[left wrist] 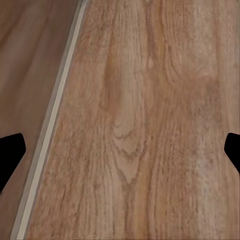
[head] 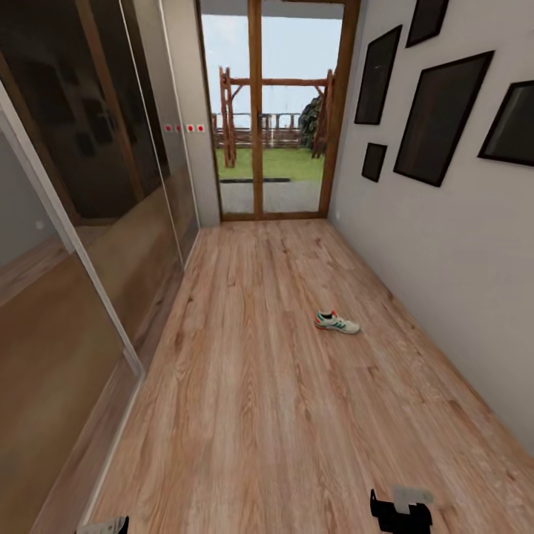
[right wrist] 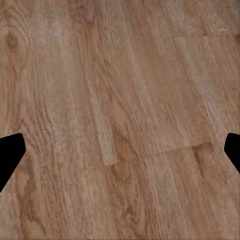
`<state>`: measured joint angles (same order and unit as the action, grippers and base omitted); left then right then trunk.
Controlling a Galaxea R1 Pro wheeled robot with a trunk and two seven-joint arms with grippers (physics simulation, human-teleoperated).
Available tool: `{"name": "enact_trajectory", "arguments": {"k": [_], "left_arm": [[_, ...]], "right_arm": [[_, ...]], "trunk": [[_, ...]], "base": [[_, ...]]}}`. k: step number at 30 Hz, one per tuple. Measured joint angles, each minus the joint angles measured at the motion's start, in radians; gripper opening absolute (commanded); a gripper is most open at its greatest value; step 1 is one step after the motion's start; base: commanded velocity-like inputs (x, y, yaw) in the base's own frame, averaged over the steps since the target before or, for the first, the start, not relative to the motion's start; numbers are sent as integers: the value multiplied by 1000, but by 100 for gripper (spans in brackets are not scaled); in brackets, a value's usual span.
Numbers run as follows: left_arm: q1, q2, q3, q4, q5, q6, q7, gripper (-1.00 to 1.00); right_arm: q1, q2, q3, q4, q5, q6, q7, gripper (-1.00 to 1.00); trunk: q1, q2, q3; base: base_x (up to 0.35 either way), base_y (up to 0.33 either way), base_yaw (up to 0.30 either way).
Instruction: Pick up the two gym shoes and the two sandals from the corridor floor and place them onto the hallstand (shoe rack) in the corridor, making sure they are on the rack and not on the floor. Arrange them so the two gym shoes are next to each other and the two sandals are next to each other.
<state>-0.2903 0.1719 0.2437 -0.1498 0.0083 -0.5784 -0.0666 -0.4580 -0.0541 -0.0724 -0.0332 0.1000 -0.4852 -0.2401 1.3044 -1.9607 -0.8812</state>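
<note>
Ahead, the head view looks down a narrow corridor floor (head: 252, 386) of light brown wood planks running toward a glazed double door (head: 271, 111) with a wooden frame, beyond which lie grass and a timber play structure (head: 274, 111). One gym shoe (head: 337, 322), white with green side stripes and a red-orange heel, lies on its sole on the planks toward the right side of the corridor, well short of the door and apart from the white right wall (head: 445, 282). That wall carries several dark picture frames (head: 441, 119) hung at different heights. Along the left side run tall, glossy sliding panels (head: 96, 208) that mirror the wood grain, with a pale rail at their foot. At the lower edge of the head view the right end effector (head: 400, 512) shows as a black shape with a pale grey part on top, and a small piece of the left end effector (head: 104, 526) shows at the lower left corner; both are well apart from the shoe. In the left wrist view the left end effector's dark fingertips (left wrist: 10, 155) sit wide apart at the two sides with bare planks and the pale rail (left wrist: 50, 125) between them, so it is released and grips nothing. In the right wrist view the right end effector's fingertips (right wrist: 10, 155) are likewise spread wide over bare planks, released and carrying nothing.
</note>
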Motion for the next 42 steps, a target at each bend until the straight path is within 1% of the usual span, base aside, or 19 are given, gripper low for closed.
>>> {"name": "enact_trajectory", "arguments": {"k": [25, 31, 42], "left_arm": [[0, 0, 0, 0, 0, 1, 0, 100], [0, 0, 0, 0, 0, 0, 0, 100], [1, 0, 0, 0, 1, 0, 0, 100]], "right_arm": [[0, 2, 0, -1, -3, 0, -5, 100], [0, 2, 0, -1, -3, 0, -5, 100], [0, 2, 0, -1, -3, 0, -5, 100]], "trunk": [[0, 0, 0], [0, 0, 0], [0, 0, 0]], "base": [[338, 0, -6], [338, 0, -164], [338, 22, -247]]}}
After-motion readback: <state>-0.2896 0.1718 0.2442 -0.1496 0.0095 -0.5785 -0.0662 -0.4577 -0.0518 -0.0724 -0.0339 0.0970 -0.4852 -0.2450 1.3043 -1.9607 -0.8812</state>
